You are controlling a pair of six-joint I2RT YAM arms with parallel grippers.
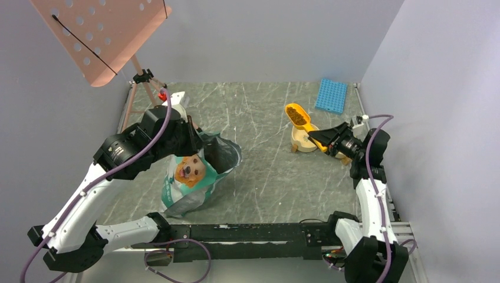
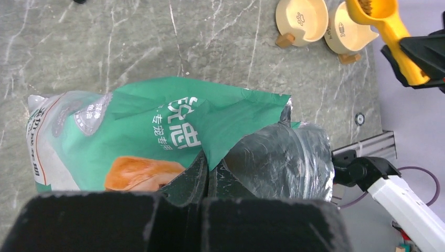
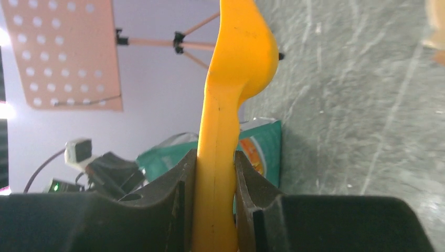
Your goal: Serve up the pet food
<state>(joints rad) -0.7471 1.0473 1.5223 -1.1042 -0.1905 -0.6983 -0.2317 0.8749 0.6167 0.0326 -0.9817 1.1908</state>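
Note:
The pet food (image 1: 298, 118) is a small heap of dark kibble in the cup of an orange scoop (image 1: 296, 115), held level above a cream bowl (image 1: 305, 140). My right gripper (image 1: 328, 141) is shut on the scoop's handle (image 3: 231, 131); its fingers (image 3: 183, 178) press the handle from both sides. The green-and-silver dog-picture bag (image 1: 194, 174) stands open at the left. My left gripper (image 2: 212, 168) is shut on the bag's torn top edge (image 2: 231, 142), beside the silver lining (image 2: 286, 155). The left wrist view shows the scoop (image 2: 388, 21) over the second of two bowls (image 2: 349, 34).
The other cream bowl (image 2: 302, 18) stands next to the one under the scoop. A blue rack (image 1: 331, 95) lies at the back right. A pink perforated music stand (image 1: 100, 35) on a tripod rises at the back left. Walls close in on both sides.

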